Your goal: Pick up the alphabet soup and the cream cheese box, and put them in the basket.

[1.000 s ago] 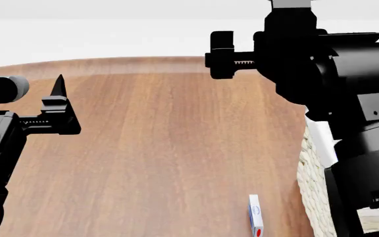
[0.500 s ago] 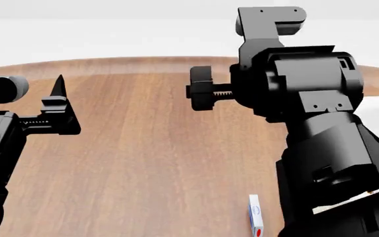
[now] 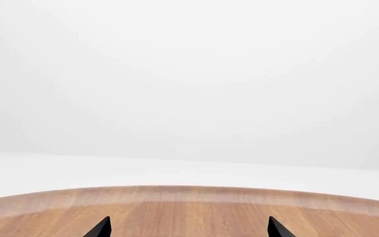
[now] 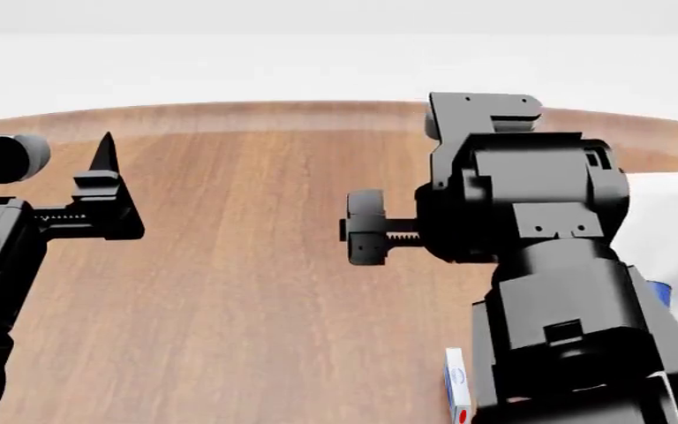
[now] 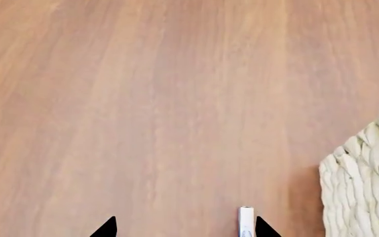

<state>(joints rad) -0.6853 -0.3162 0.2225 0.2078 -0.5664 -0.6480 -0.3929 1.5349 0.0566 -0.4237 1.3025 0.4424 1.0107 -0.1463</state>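
Right black gripper (image 5: 184,228): fingers spread wide, holding nothing, above the brown wooden table (image 4: 257,265) | thin flat white cream cheese box with blue oval and red patch (image 4: 458,387): on the table beside the right arm | cream-white woven wicker basket (image 5: 360,187): near the box | blue-labelled alphabet soup can (image 4: 659,293): sliver behind the right arm | left black gripper (image 3: 184,228): fingers apart, empty.

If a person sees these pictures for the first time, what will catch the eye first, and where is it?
The big black right arm fills the right half of the head view, its pincer hanging above the bare wooden table. Near the bottom edge, just left of that arm, stands the thin cream cheese box on its narrow side. The right wrist view shows it beside the woven basket, apart from it.
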